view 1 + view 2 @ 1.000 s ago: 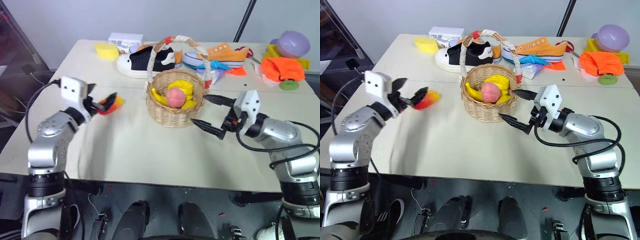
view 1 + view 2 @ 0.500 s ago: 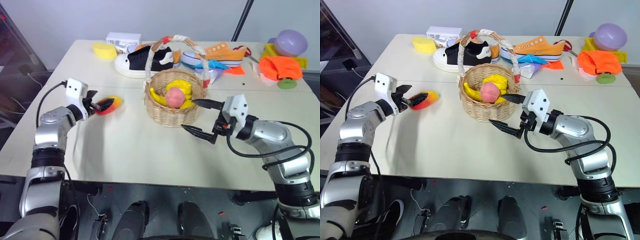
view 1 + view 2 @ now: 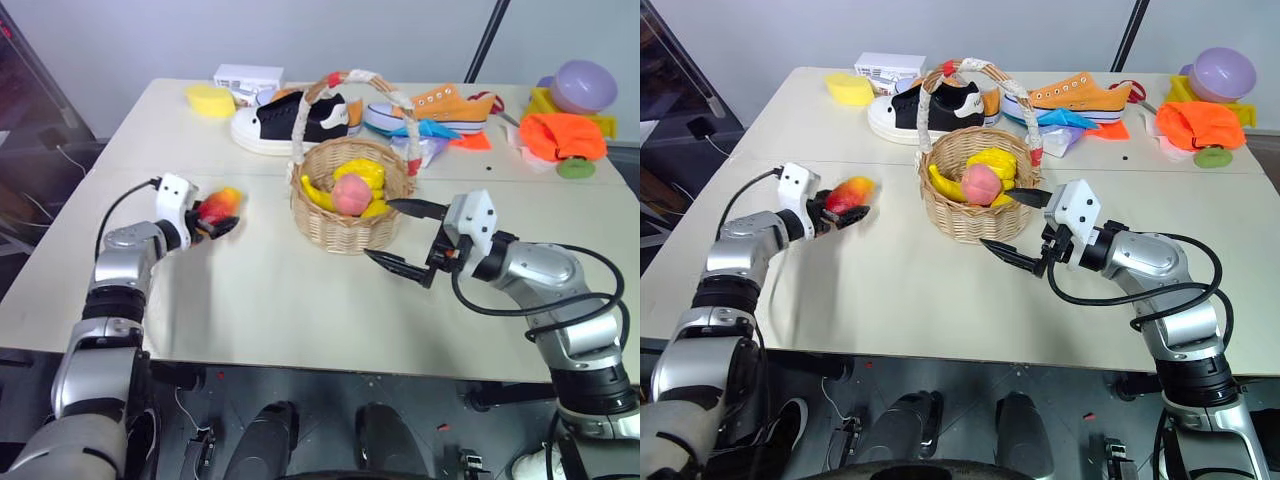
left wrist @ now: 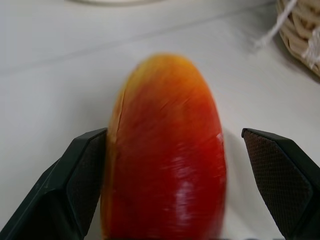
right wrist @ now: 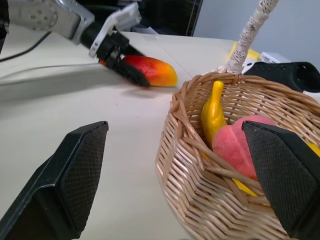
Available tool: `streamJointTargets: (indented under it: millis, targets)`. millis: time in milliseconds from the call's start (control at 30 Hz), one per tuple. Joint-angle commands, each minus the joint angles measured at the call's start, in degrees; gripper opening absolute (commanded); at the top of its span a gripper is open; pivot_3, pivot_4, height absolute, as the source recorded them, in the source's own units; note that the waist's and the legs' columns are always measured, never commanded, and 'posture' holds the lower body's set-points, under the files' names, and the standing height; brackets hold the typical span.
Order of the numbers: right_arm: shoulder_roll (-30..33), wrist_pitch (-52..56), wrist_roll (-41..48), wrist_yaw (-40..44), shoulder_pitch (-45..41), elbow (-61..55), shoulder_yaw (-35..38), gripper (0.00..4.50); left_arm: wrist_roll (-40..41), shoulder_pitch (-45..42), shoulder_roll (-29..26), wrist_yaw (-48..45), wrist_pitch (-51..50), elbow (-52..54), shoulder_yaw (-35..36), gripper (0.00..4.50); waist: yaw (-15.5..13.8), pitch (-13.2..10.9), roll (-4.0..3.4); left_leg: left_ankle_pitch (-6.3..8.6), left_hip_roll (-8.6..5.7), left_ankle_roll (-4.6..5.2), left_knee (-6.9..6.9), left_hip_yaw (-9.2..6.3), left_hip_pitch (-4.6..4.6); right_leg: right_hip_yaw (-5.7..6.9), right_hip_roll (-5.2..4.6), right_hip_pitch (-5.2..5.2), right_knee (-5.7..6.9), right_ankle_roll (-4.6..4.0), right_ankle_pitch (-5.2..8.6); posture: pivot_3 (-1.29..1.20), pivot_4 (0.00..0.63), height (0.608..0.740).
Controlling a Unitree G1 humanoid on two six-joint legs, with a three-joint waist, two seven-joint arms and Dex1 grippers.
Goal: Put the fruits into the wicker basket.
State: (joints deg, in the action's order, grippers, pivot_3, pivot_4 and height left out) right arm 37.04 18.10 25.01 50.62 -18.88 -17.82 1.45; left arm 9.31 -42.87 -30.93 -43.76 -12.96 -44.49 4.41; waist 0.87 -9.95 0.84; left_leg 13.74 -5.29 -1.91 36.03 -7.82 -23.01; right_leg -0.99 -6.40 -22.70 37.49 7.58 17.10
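1. Left gripper (image 3: pixel 218 216) sits at the left of the head view. Its fingers are spread to either side of the mango (image 3: pixel 224 201) and have not clamped it. In the left wrist view one finger (image 4: pixel 85 165) lies against the fruit's side, while the other stands off with bare table showing in the gap.
2. Mango: it appears to rest on the table (image 3: pixel 300 300), left of the basket (image 3: pixel 345 235) and apart from it, with its yellow tip pointing away from the wrist.
3. Peach (image 3: pixel 350 192): it is already in the basket at the centre of the frame, lying among yellow bananas (image 3: pixel 362 172).
4. Right gripper (image 3: pixel 380 230): its fingers are wide apart and hold nothing. It hovers just right of the basket, with one finger near the rim.
5. Step in hand, as a judgement: half the task is done, and the left arm is lining up to grasp the second fruit.
6. Next move, as a judgement:
   - The fingers should close evenly on the mango's width. Its surface looks smooth and rounded, so an off-centre squeeze could make it squirt out.
   - The arm then needs to lift and carry the fruit right.
   - It should pass beside the arched handle (image 3: pixel 355 78) rather than into it, and release over the open rim.
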Motion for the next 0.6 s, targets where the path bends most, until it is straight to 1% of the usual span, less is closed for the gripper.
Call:
streamJointTargets:
  millis: [33, 100, 233, 333, 400, 433, 500, 533, 600]
  targets:
    - [0.6, -1.7, -0.1, 0.3, -0.7, -1.2, 1.4, 4.50, -0.2, -0.1, -0.7, 0.7, 1.8, 1.0, 1.1, 3.64, 0.2, 0.0, 0.00, 0.00, 0.00, 0.00, 0.02, 0.00, -0.06, -0.01, 0.00, -0.07, 0.04, 0.00, 0.00, 0.00, 0.150, 0.740]
    - [0.6, -1.8, -0.2, 0.4, -0.8, -0.9, 1.4, 4.50, 0.8, 0.4, -0.7, 0.7, 1.2, 2.2, 1.8, 2.68, 0.1, 0.0, 0.00, 0.00, 0.02, 0.00, 0.01, 0.00, -0.07, -0.01, 0.02, -0.11, 0.08, 0.00, 0.00, 0.00, 0.150, 0.740]
    - [0.3, -2.3, -0.4, 0.5, -1.0, -0.5, 1.2, 4.50, 2.3, 1.7, -0.6, 2.3, 1.9, 5.5, 4.3, 2.68, 0.1, 0.0, 0.00, 0.00, 0.01, 0.00, 0.04, 0.00, -0.09, -0.01, 0.01, -0.11, 0.07, 0.00, 0.00, 0.00, 0.150, 0.740]
    - [0.4, -2.6, -0.6, 0.7, -0.9, -0.3, 1.2, 4.50, 5.2, 4.5, -0.6, 1.4, 0.3, 11.3, 6.3, 2.68, 0.0, 0.0, 0.00, 0.00, 0.01, 0.00, 0.06, -0.01, -0.13, -0.01, 0.01, -0.14, 0.07, 0.00, 0.00, 0.00, 0.150, 0.740]
    - [0.6, -2.8, -0.5, 0.9, -0.6, 0.0, 1.7, 4.50, 7.2, 8.7, -1.4, -0.7, -0.5, 18.7, 7.0, 2.68, 0.1, 0.0, 0.00, -0.01, 0.01, -0.01, 0.06, 0.00, -0.14, -0.02, -0.01, -0.15, 0.07, 0.00, -0.01, 0.00, 0.150, 0.740]
    - [0.7, -3.0, -0.5, 0.7, -0.4, 0.1, 2.2, 4.50, 10.4, 11.7, -2.3, -2.7, -4.4, 24.7, 8.1, 2.68, 0.2, 0.0, 0.00, -0.02, 0.02, -0.03, 0.06, 0.00, -0.14, -0.03, -0.01, -0.15, 0.07, 0.00, 0.00, 0.00, 0.150, 0.740]
    - [0.6, -3.3, -0.3, 0.2, 0.2, 0.5, 3.4, 4.50, 15.3, 17.5, -4.3, -5.8, -8.5, 36.5, 9.6, 2.68, 0.4, 0.0, 0.00, -0.05, 0.03, -0.09, 0.03, 0.02, -0.15, -0.09, -0.02, -0.20, 0.07, -0.01, -0.01, 0.00, 0.150, 0.740]
    - [0.4, -3.6, -0.2, -0.2, 0.5, 0.8, 4.0, 4.50, 18.8, 19.2, -4.9, -5.8, -12.8, 42.1, 10.6, 2.68, 0.3, 0.0, 0.00, -0.05, 0.04, -0.09, 0.01, 0.02, -0.16, -0.11, -0.03, -0.20, 0.06, -0.01, -0.01, 0.00, 0.150, 0.740]
    - [-0.1, -3.8, 0.0, -0.7, 0.7, 1.5, 4.9, 4.50, 22.5, 20.2, -5.0, -4.8, -17.4, 49.2, 10.6, 2.68, -0.2, 0.0, 0.00, 0.00, 0.08, 0.00, 0.02, 0.00, -0.19, -0.10, -0.04, -0.23, 0.06, -0.06, -0.04, 0.00, 0.150, 0.740]
